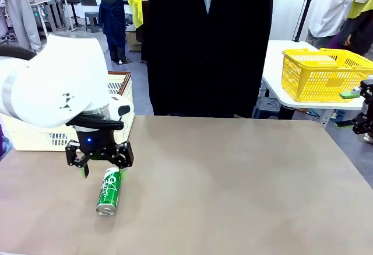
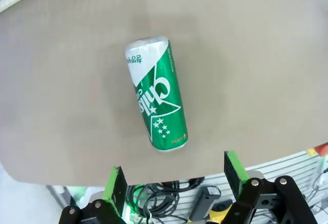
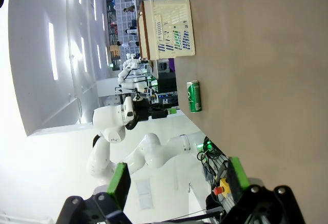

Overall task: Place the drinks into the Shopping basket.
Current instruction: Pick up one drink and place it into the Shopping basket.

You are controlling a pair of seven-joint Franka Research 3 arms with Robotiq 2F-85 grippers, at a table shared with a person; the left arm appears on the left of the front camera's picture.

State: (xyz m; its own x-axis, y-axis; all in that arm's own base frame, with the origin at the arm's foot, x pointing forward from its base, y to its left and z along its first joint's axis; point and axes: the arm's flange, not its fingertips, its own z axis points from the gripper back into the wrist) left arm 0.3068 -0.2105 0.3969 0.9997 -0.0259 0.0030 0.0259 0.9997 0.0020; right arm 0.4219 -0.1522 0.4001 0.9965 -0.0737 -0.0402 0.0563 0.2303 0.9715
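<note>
Jaws of my left gripper (image 1: 101, 166) apart, nothing held; green can (image 1: 109, 191) lying on table (image 1: 233, 179) just below my fingertips.

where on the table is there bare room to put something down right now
The middle and right of the table are bare, from the green can across to the right edge. It is crowded at the left: the open left gripper hangs over the lying can, with the cream basket behind.

Shopping basket (image 1: 35, 138) mostly hidden behind left arm, cut by frame at 9 o'clock. Green can (image 1: 109, 191) far end tucked under left gripper (image 1: 99, 170). Right gripper (image 1: 364, 115) cropped at 3 o'clock edge.
</note>
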